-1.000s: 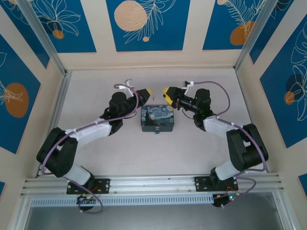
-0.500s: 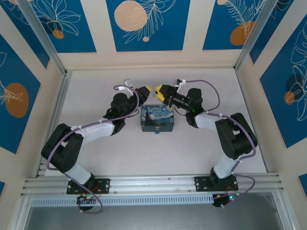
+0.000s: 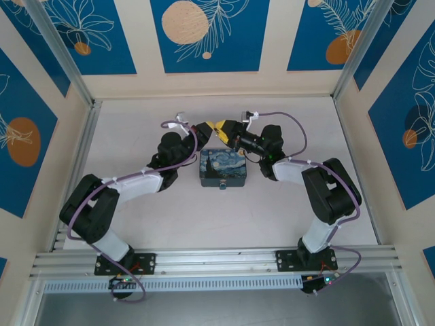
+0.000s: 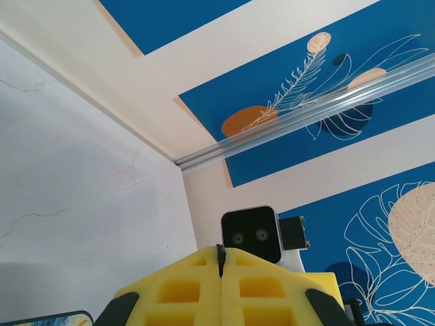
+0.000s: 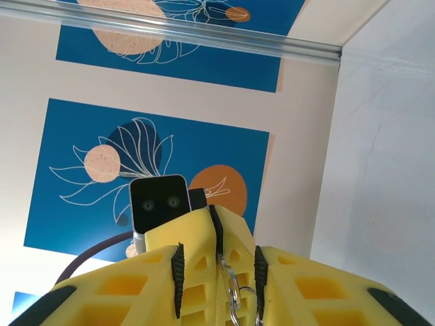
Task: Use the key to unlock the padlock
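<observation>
Yellow fingers [image 4: 183, 288] of the left gripper [image 3: 204, 128] are clenched on the key [image 4: 219, 253], seen edge-on as a thin dark sliver in their seam. Silvery rings [image 5: 234, 293] hang from that seam, between the separated jaws of the right gripper [image 3: 219, 128], which is released. Both grippers meet at 12 o'clock of the painted box [image 3: 223, 168]. The padlock [image 3: 222, 187], a tiny teal body, sits at the box's 6 o'clock edge; its shackle is too small to resolve. Compared with 0.5 s earlier, the right gripper has shifted toward 9 o'clock, up to the left fingertips; the box is unmoved.
</observation>
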